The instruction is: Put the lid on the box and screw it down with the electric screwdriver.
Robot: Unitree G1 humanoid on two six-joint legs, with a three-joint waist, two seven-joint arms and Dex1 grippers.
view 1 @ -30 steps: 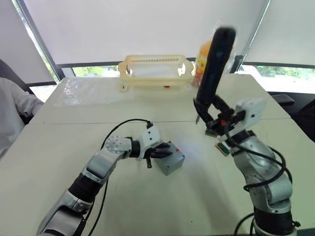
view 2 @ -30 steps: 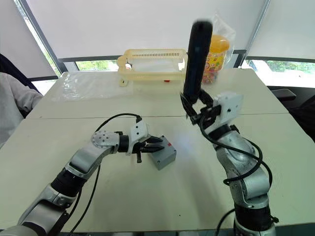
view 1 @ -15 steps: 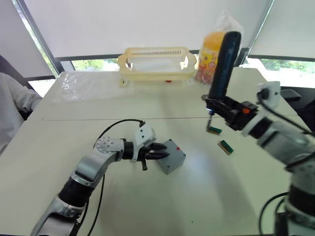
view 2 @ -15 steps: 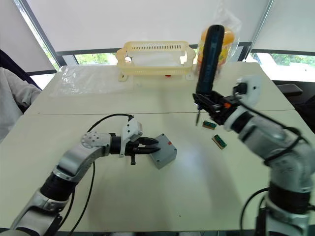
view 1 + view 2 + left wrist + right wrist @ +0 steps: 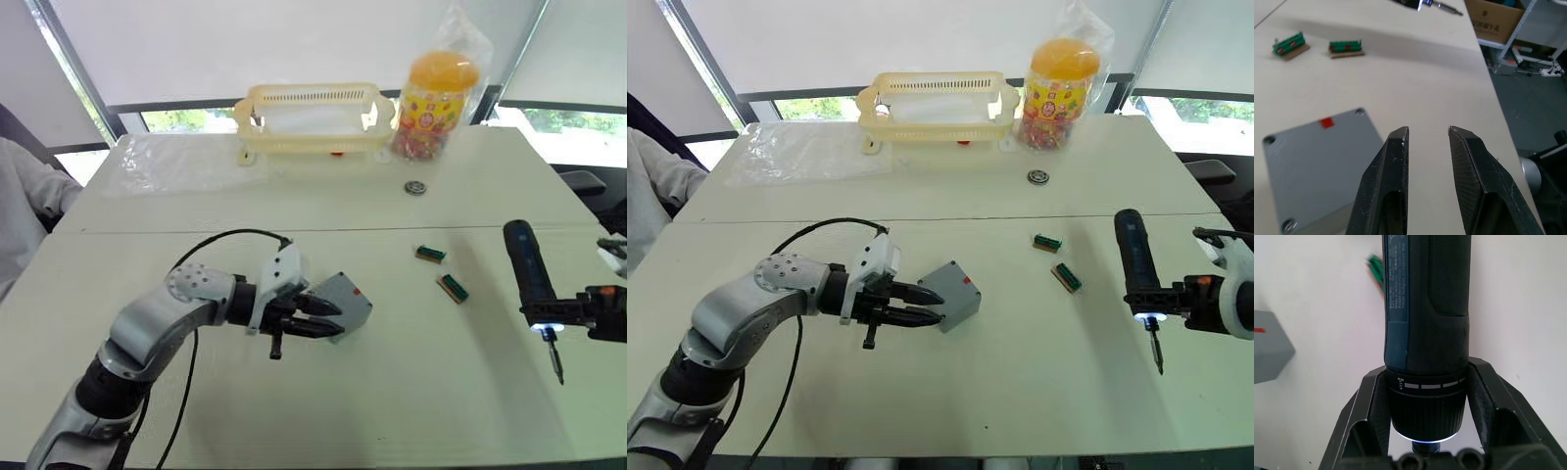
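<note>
The grey box (image 5: 347,305) sits mid-table, with a small red mark on top. Its top is a flat grey face with corner screw holes, the lid (image 5: 1308,161), seated on the box. My left gripper (image 5: 315,318) is at the box's left side. It is open, and its fingers (image 5: 1396,161) have nothing between them; the box lies just beside one finger. At the far right my right gripper (image 5: 1178,295) is shut on the electric screwdriver (image 5: 1135,258). The tool is held low over the table, its tip light on and its bit (image 5: 1157,356) pointing down at the table top.
Two green bit strips (image 5: 429,255) (image 5: 452,288) lie between the box and the screwdriver. At the back stand a yellow basket (image 5: 313,117) and a bagged orange-lidded jar (image 5: 436,93), with a small round metal part (image 5: 415,187) nearer. A person's sleeve (image 5: 24,196) is at the left edge.
My right arm swung the screwdriver from over the table's middle down and out to the right, so it now is low. My left gripper stayed beside the box.
</note>
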